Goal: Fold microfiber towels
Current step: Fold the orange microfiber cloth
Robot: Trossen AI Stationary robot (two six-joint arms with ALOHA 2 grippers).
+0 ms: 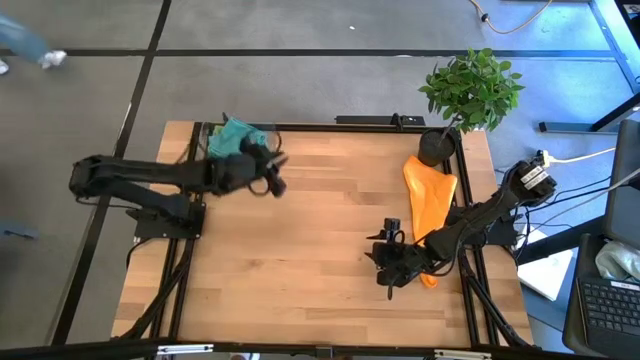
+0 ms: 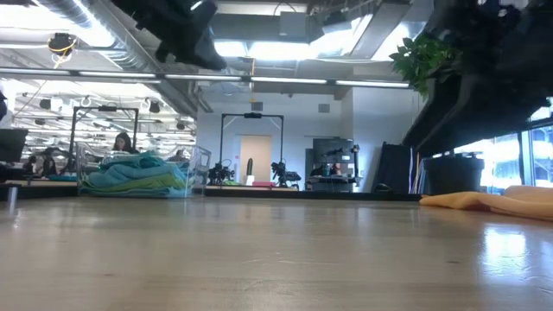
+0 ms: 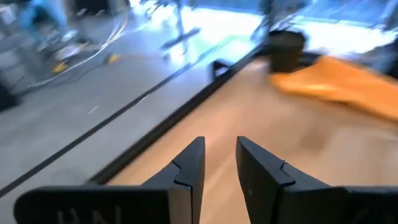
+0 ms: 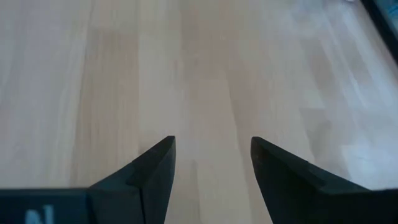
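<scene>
A stack of teal, light blue and lime green microfiber towels [image 2: 138,174] sits at the table's far left corner; from above its teal top [image 1: 236,136] shows. An orange towel [image 1: 430,195] lies crumpled along the right edge, partly under my right arm, and also shows in the left wrist view [image 3: 342,84]. My left gripper [image 1: 277,168] hangs in the air just right of the stack, fingers [image 3: 219,142] a little apart, holding nothing. My right gripper [image 1: 386,264] is open over bare wood [image 4: 212,143], left of the orange towel's near end.
A potted plant [image 1: 470,90] stands in a black pot [image 1: 436,146] at the far right corner, just beyond the orange towel. A clear bin wall [image 2: 195,177] stands around the towel stack. Bare wood [image 1: 320,230] lies between the two arms.
</scene>
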